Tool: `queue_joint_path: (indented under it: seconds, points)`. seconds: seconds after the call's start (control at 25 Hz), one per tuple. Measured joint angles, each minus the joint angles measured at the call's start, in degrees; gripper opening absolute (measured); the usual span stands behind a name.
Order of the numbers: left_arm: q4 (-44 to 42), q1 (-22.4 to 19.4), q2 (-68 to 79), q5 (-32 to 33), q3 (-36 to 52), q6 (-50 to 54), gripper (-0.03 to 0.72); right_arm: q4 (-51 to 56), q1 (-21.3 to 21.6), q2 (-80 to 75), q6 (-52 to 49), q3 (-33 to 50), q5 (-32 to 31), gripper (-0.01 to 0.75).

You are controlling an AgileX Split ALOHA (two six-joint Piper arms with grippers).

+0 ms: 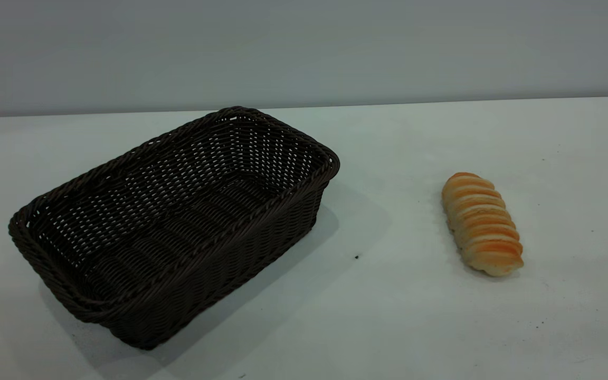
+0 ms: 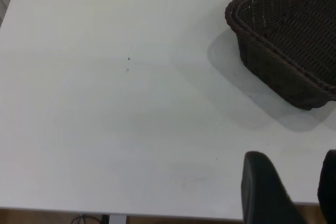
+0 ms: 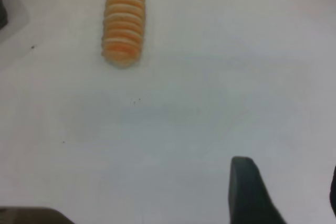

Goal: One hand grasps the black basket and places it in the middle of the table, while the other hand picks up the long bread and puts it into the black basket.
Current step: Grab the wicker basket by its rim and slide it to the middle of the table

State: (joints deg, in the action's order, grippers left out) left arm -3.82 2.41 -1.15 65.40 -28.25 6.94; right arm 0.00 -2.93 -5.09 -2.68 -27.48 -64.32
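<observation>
The black basket stands empty on the left part of the white table; one of its corners shows in the left wrist view. The long bread lies on the table to the right of it, and the right wrist view has it too. No arm shows in the exterior view. My left gripper hangs open over bare table near the table's edge, well short of the basket. My right gripper is open as well, over bare table and far from the bread.
A grey wall runs behind the table's far edge. A table edge with floor beyond shows in the left wrist view. A few dark specks dot the table between basket and bread.
</observation>
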Motion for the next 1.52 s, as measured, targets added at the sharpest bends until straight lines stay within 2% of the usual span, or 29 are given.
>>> queue_joint_path:
  seconds: [1.2, 1.52]
  points:
    - [-0.1, 0.0, 0.0, -0.1, 0.0, -0.1, 0.328, 0.0, 0.0, 0.0, 0.0, 0.0, 0.0, 0.358]
    - [1.4, 0.0, 0.5, -4.4, -0.8, -0.1, 0.34, 3.3, 0.0, -0.6, 3.5, -0.4, 0.3, 0.393]
